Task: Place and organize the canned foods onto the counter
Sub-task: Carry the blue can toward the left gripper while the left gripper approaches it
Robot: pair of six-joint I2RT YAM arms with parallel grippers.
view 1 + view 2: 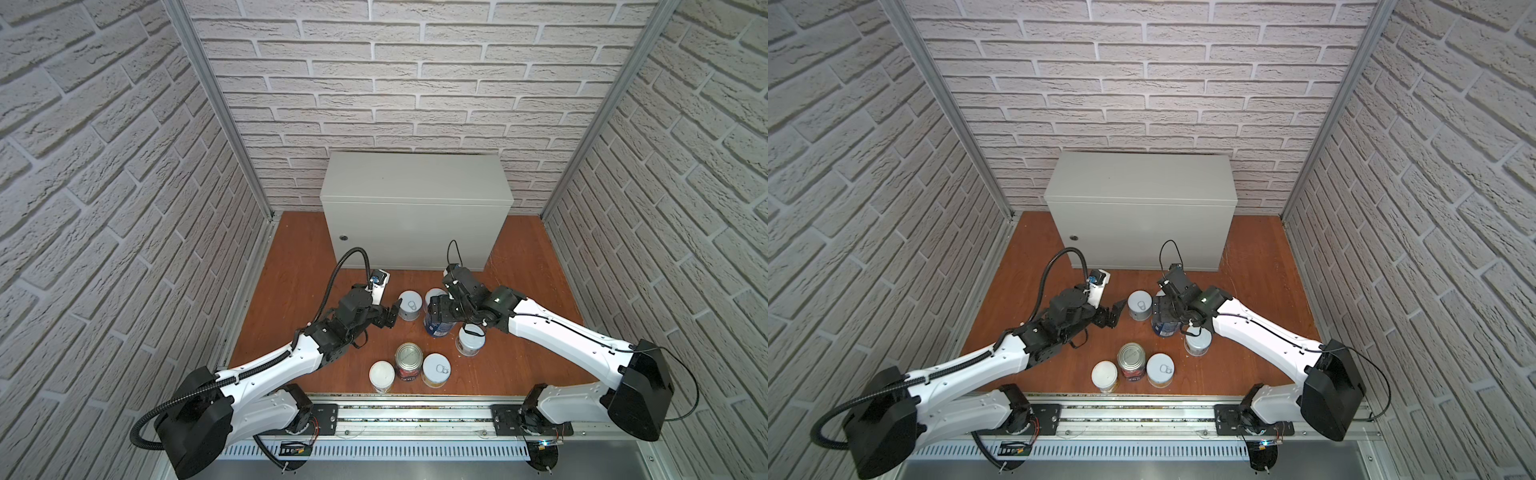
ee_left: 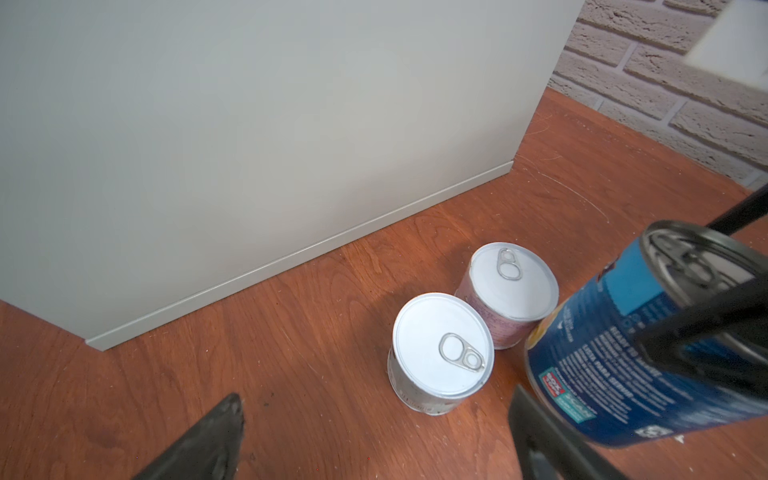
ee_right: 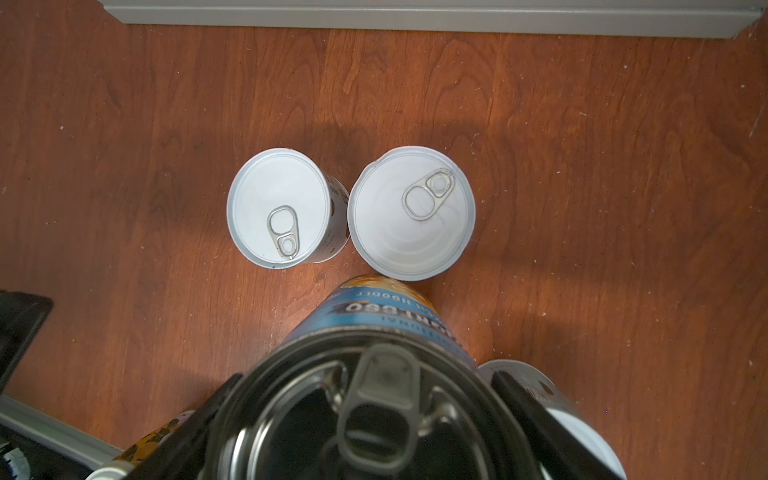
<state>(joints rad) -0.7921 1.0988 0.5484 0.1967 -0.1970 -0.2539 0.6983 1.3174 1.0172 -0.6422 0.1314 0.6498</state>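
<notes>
Risk: the blue can [image 1: 437, 329] is tall and smooth. Held near its top rim, it may slip or swing and knock the short cans [image 3: 286, 212] just in front of the right tool.
Right tool [image 1: 439, 311]: closed on the blue can, one finger on each side.
Left tool [image 1: 388, 316]: wide, holds nothing, just beside the short cans.
Surface [image 1: 415, 178]: beyond both tools, no can on it yet.

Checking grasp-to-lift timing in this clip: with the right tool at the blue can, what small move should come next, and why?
Probably a straight lift. The right tool grips the blue can near its top, a white-lidded can stands close beside it, and the counter holds no cans yet.
</notes>
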